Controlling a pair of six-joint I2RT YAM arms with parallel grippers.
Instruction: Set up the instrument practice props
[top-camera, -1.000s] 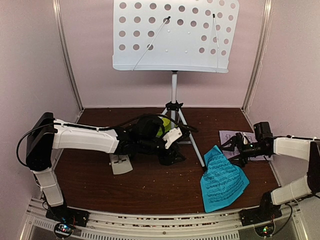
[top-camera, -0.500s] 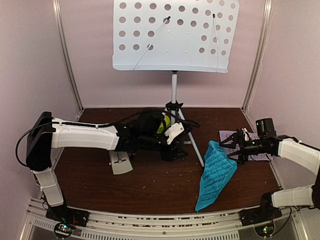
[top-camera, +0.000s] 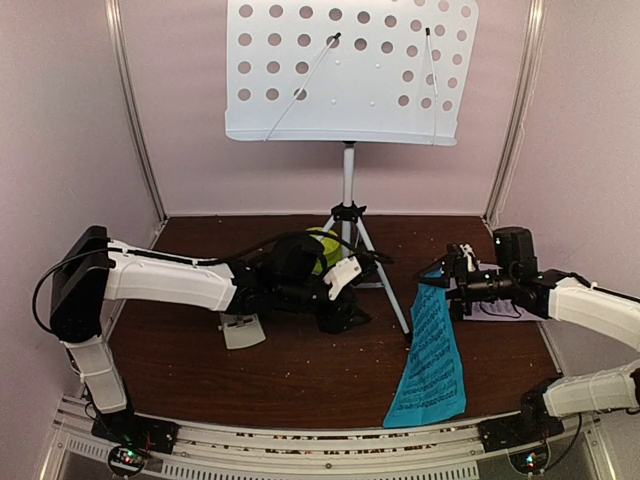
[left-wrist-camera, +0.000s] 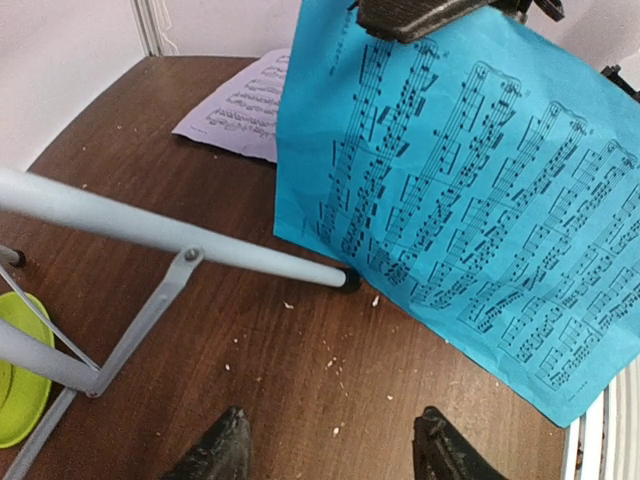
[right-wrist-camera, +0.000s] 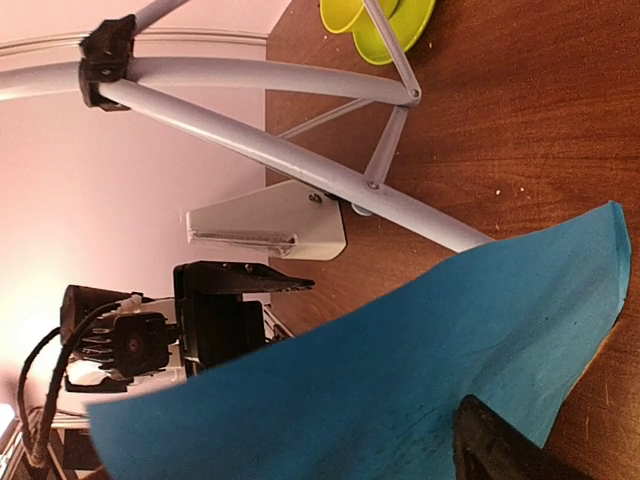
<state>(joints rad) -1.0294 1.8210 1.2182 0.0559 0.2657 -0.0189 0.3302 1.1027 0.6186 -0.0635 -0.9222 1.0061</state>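
The pale perforated music stand (top-camera: 350, 70) rises on its silver tripod (top-camera: 348, 215) at the back. My right gripper (top-camera: 447, 283) is closing on the top edge of the blue music sheet (top-camera: 430, 350), which hangs down to the table; the sheet also shows in the left wrist view (left-wrist-camera: 460, 180) and the right wrist view (right-wrist-camera: 400, 370). The pink sheet (top-camera: 500, 305) lies flat under the right arm. The cream metronome (top-camera: 241, 328) lies on the table at the left. My left gripper (top-camera: 345, 315) is open and empty, low beside a tripod leg (left-wrist-camera: 170, 235).
A lime-green bowl (top-camera: 325, 250) sits behind the left wrist, between the tripod legs. Pink walls with metal posts close in left, right and back. Crumbs dot the brown table (top-camera: 300, 370). A metal rail runs along the near edge.
My right gripper has risen and moved left with the blue sheet, which went from lying crumpled on the table to hanging upright. The left gripper is in about the same place.
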